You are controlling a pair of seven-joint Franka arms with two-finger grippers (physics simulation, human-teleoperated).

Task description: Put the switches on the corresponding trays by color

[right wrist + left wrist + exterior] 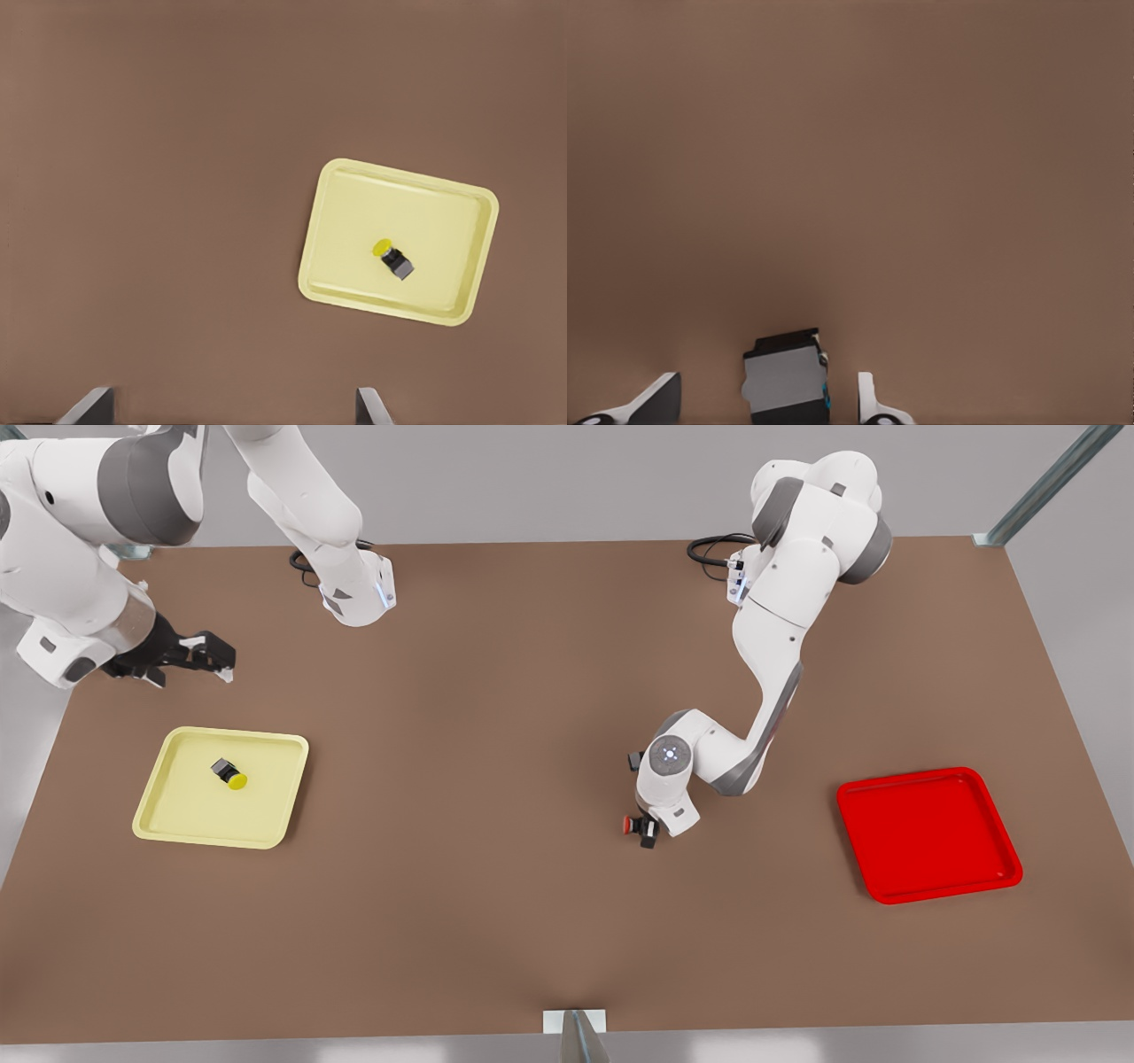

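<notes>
Lying on its side inside the pale yellow tray (168, 815), the yellow switch (229, 773) has its round yellow cap pointing toward the front of the tabletop (496, 921). This tray sits on the front view's left. The right wrist view looks down on the same yellow tray (443, 221) with the yellow switch (392, 257) near its middle.

The right gripper (199, 657) hangs in the air above the tabletop, just behind the yellow tray and near the table's left edge in the front view. Its jaws are spread wide apart and hold nothing. Two dark fingertips (89, 407) show at the edge of the right wrist view, far from each other.

The left gripper (644, 828) is low over the middle of the tabletop. The red switch (636, 825) sits right at its tips, with the red cap poking out to the front view's left. In the left wrist view, the switch's grey and black body (785, 379) sits between two white fingertips (873, 403), with small gaps on both sides. The jaws are partly open and not squeezing it.

The red tray (992, 868) lies on the front view's right, well apart from the red switch.
</notes>
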